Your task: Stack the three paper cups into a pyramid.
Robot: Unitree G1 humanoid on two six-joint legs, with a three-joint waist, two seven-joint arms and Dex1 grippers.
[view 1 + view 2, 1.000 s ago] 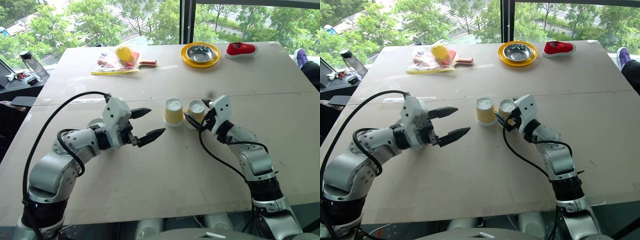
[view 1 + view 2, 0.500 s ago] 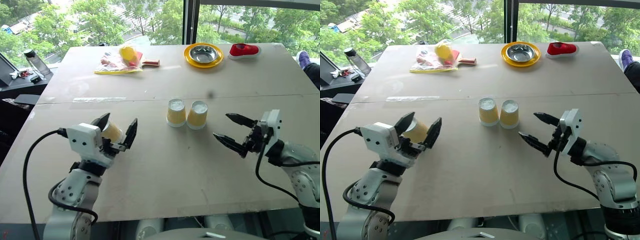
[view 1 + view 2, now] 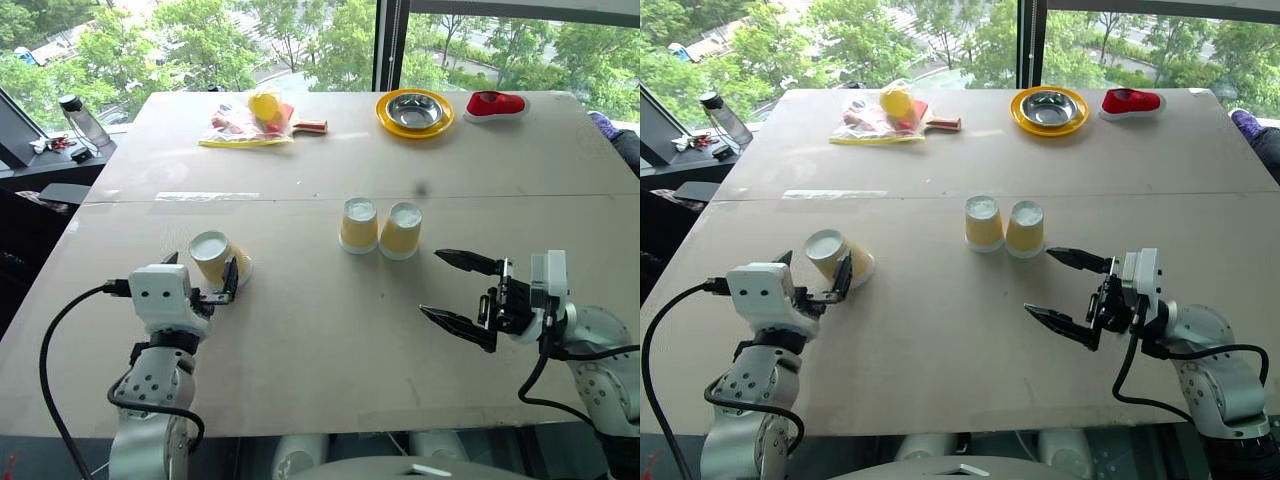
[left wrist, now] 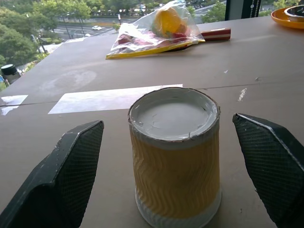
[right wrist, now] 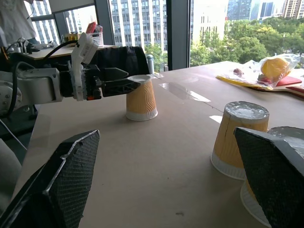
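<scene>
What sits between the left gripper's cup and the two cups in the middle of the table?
Nothing visible. The lone cup stands upside down between the open left gripper's fingers, and bare table runs from it to the pair of cups. The open right gripper hovers off to the pair's far side.

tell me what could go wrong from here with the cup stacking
1. The left gripper stands open around the lone cup without touching it; closing off-centre could tip or crush the light paper.
2. The two base cups sit side by side upside down, offering only small white bases; a third cup set off-centre might slide off.
3. The open right gripper hangs close by and could nudge that pair apart.
</scene>
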